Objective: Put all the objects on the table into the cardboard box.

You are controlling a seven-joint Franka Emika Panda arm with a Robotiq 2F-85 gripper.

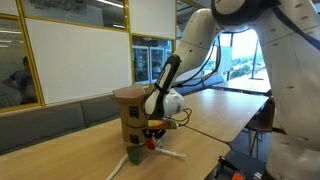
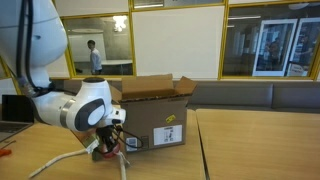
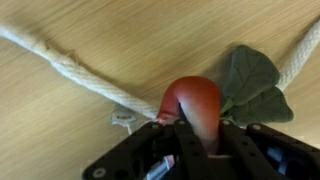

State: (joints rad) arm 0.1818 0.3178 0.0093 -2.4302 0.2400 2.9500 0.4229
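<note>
A red toy vegetable [image 3: 195,105] with green leaves [image 3: 250,85] is held up over the wooden table, and my gripper [image 3: 200,135] is shut on its red body. In both exterior views the gripper [image 1: 152,132] [image 2: 108,143] is low over the table, right in front of the open cardboard box [image 1: 130,105] [image 2: 155,110]. A white rope [image 3: 70,70] lies on the table under and beside the gripper. It also shows in both exterior views [image 1: 170,154] [image 2: 60,162]. The green leaves [image 1: 133,154] hang over the table by the box.
The wooden table [image 1: 200,120] runs along a window wall with a bench behind it. A seam splits the table top [image 2: 197,145]. A laptop [image 2: 12,108] stands at the left edge of the second exterior view. A person [image 2: 95,55] stands far behind the glass.
</note>
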